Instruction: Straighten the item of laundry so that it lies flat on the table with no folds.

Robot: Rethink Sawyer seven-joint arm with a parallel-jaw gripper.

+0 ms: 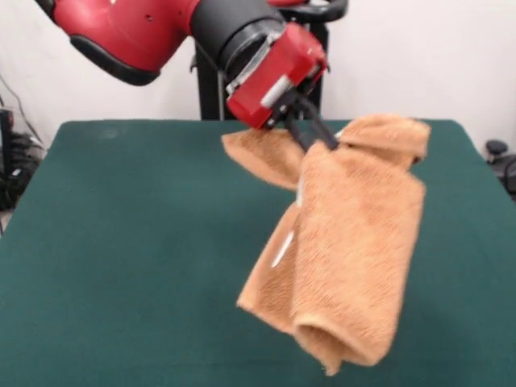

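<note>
The orange-tan terry towel (355, 242) hangs lifted above the dark green table (121, 242), draped and folded over itself, with its lower folded end near the table's front. A small white tag (282, 250) shows on its left edge. My gripper (318, 137) reaches down from the red arm at the upper middle. It is shut on the towel's upper edge, and the black fingers (310, 129) vanish into the cloth. A loose flap of towel sticks out to the left behind the gripper.
The red and black arm (161, 32) crosses the top left of the view. Cables and dark equipment stand off the table's left edge (12, 161), and a dark object sits past the right edge (500, 157).
</note>
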